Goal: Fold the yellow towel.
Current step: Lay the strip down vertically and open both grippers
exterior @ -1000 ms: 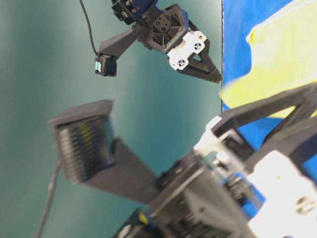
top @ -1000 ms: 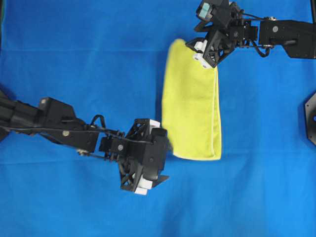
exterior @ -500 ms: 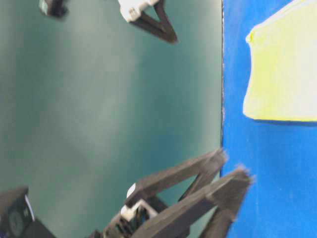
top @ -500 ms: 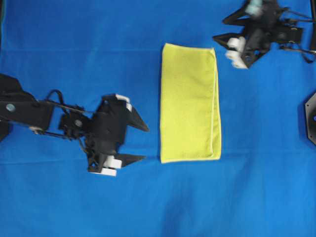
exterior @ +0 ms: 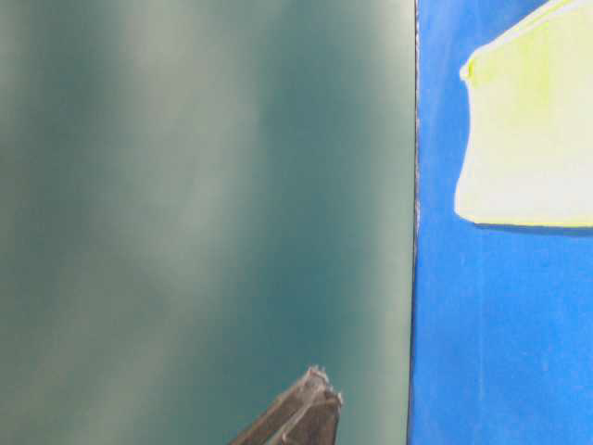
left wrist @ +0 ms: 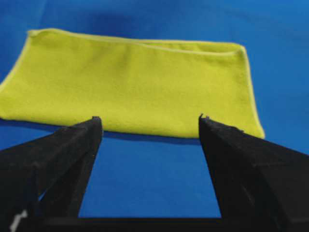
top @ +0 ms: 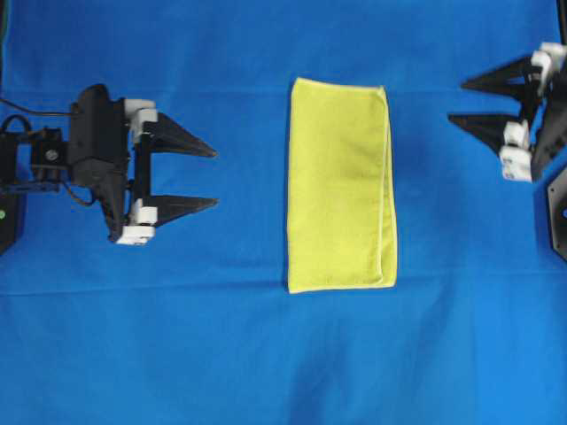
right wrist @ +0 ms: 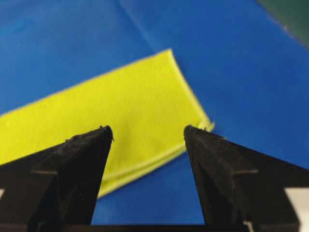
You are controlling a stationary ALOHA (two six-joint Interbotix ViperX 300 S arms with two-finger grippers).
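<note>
— Looking down from overhead, where do you find the bright lemon-yellow microfibre towel?

— You see it lying flat in the middle of the large blue cloth that covers the table, folded into a tall narrow rectangle. Its thin stitched hem shows doubled along the right long side, so two layers lie one on the other there.

— And your two pincers?

— Your left gripper sits well to the left of the towel, its black pointed fingers aimed toward it and spread wide, nothing between them. Your right gripper is at the right edge of the overhead view, also well apart from the towel, fingers spread and empty.

— What do the wrist views give you?

— From the left wrist you look between the parted fingers at the towel's long folded edge. From the right wrist you see one corner of the towel beyond the parted tips.

— Does either touch the towel?

— No, both are clear of it.
</note>
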